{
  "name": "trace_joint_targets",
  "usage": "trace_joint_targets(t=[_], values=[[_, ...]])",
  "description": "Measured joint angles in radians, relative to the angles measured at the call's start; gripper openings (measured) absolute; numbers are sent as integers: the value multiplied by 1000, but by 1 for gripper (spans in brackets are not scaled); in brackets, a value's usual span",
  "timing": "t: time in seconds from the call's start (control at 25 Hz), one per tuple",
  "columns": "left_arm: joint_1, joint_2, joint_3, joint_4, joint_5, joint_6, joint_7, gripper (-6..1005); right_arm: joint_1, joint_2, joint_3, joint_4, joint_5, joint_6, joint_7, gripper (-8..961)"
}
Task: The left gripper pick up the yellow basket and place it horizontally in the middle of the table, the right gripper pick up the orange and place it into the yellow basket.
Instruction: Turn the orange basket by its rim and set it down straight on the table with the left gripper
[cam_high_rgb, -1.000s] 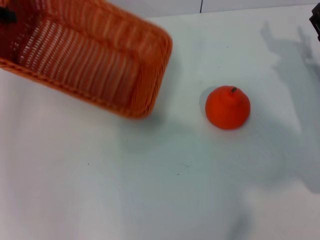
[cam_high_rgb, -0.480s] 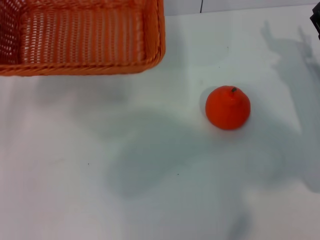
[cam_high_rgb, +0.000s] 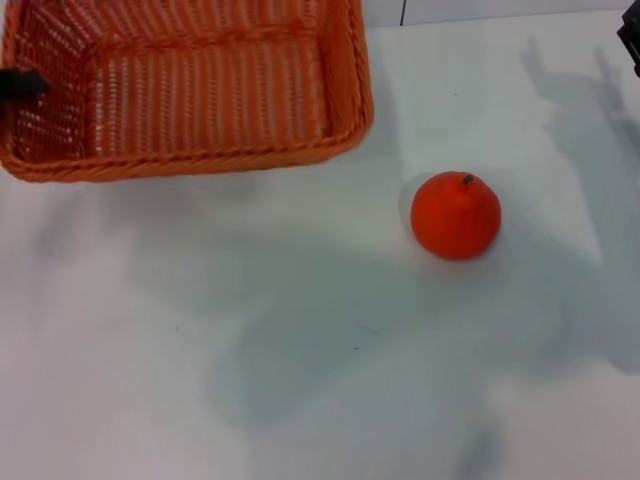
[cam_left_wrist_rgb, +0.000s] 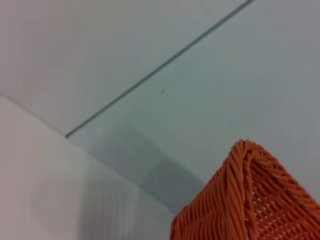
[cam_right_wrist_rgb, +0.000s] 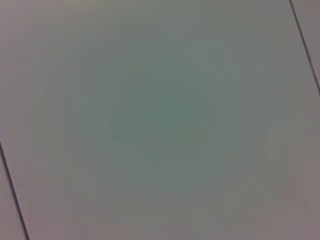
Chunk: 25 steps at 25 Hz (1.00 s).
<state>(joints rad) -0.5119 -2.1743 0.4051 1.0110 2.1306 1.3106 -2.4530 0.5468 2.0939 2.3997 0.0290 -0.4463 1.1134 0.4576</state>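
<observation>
The orange basket (cam_high_rgb: 200, 90), orange-brown wicker, hangs above the white table (cam_high_rgb: 300, 380) at the far left, its long side running left to right; its shadow falls on the table below it. A black tip of my left gripper (cam_high_rgb: 20, 83) sits on the basket's left rim, shut on it. A corner of the basket also shows in the left wrist view (cam_left_wrist_rgb: 250, 200). The orange (cam_high_rgb: 456, 215) stands alone on the table, right of centre, stem up. Only a black sliver of my right gripper (cam_high_rgb: 631, 40) shows at the far right edge, well away from the orange.
The table's far edge and a wall with a dark seam (cam_high_rgb: 402, 12) lie behind the basket. The right wrist view shows only a plain pale surface with thin dark lines.
The basket has swung from a tilted pose to level, then come nearer and to the right. The orange and the right arm have not moved.
</observation>
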Motion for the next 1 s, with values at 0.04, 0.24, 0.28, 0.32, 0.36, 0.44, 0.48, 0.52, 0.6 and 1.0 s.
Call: trace_joint_targets(t=[0.04,0.24,0.28,0.32,0.36,0.44,0.48,0.52,0.6,1.0], values=[[5,0,17,-8,-5,-11,1,223,0,-1,0,0,0,-7,-1,941],[33,-1,106,-33,-38,-74,4,234,-3,-2,1,2,0,-12,-2,941],[40,-1,125,-37,-47,-86,4,237,-4,-2,1,3,0,-13,-2,941],[47,-1,141,-41,-55,-100,4,239,-5,-2,1,5,0,-15,-2,941],[54,-1,161,-47,-65,-116,4,241,-6,-2,1,6,0,-16,-2,941],[61,-1,178,-54,-74,-132,6,246,-6,-2,1,9,0,-19,-2,941],[66,-1,186,-58,-76,-140,8,248,-6,-2,1,11,0,-20,-2,941],[69,-1,192,-61,-78,-146,10,250,-7,-2,1,11,0,-21,-1,941],[69,-1,192,-61,-78,-146,10,255,-7,-2,1,11,0,-22,-1,941],[92,1,224,-160,-132,-203,100,277,-5,-2,1,12,0,-38,-2,940]])
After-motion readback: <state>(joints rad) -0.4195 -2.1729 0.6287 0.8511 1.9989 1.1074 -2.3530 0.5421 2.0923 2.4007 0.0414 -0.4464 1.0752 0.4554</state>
